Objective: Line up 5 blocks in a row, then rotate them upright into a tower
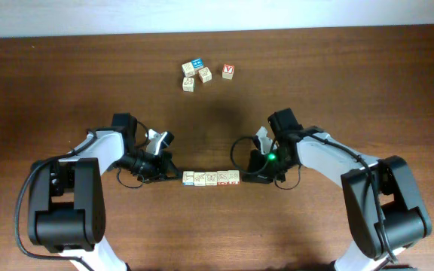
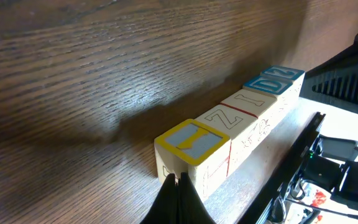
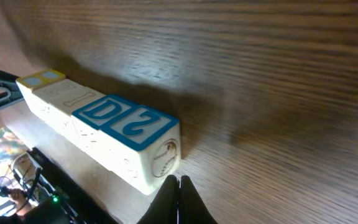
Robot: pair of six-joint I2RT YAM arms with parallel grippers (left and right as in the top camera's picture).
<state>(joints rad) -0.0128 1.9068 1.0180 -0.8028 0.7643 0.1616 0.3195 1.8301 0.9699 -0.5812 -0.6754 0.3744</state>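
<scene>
The five blocks (image 1: 211, 178) sit in one tight row, side by side and touching. They're on the near-middle part of the wooden table (image 1: 337, 75), running left to right between the two arms. From the wrist cameras you can read the tops. There's a yellow-framed block (image 2: 191, 142) at the left end, then a Z block (image 2: 219, 116), a pale one with a faint I and a blue D. A blue 2 block (image 3: 146, 126) is at the right end.

The left gripper (image 1: 174, 175) is down low at the left end of the row, pinched fully together with nothing in it. Its tip is right up at the yellow-framed block's end face, but I can't tell if it's actually touching.

The right gripper (image 1: 245, 176) mirrors it at the right end. It's also closed tight and holding nothing, with its tip right by the blue 2 block's end face. Contact is unclear there too.

Over on the far side, well apart from the row, there's a loose cluster of four cubes (image 1: 191, 70), one of them a blue-topped cube (image 1: 197, 63). A red V cube (image 1: 227, 71) sits just right of the cluster.
</scene>
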